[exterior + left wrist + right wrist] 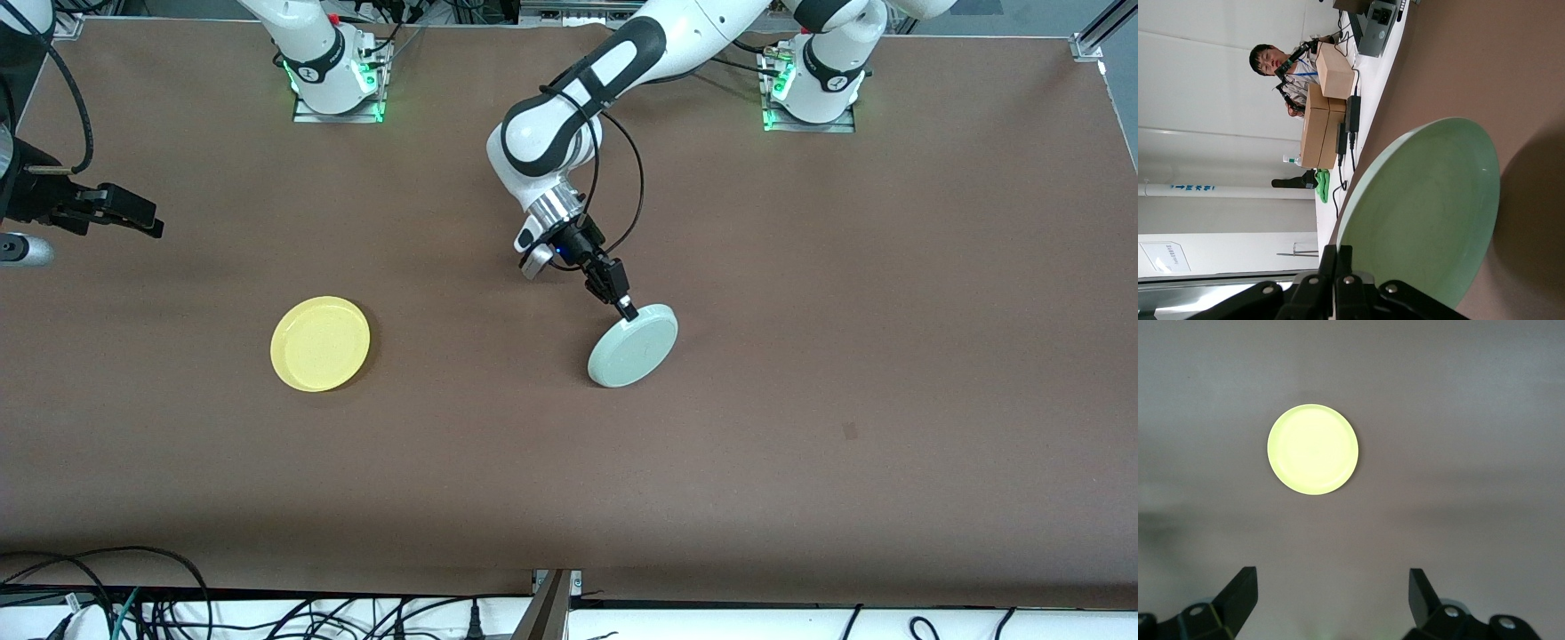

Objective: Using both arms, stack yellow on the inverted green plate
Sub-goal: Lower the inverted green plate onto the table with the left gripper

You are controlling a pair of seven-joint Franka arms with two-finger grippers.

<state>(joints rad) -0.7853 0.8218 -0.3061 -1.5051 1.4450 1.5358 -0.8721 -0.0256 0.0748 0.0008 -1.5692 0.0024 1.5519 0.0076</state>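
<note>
The pale green plate is tilted on the brown table near its middle, its lower edge on the surface. My left gripper is shut on the plate's raised rim. In the left wrist view the green plate stands on edge in front of the left gripper, whose fingers pinch the rim. The yellow plate lies flat, rim up, toward the right arm's end of the table. My right gripper hangs open and empty above that end. The right wrist view looks down past the right gripper at the yellow plate.
Both arm bases stand along the table's edge farthest from the front camera. Cables lie past the table's near edge. Cardboard boxes and a seated person are off the table.
</note>
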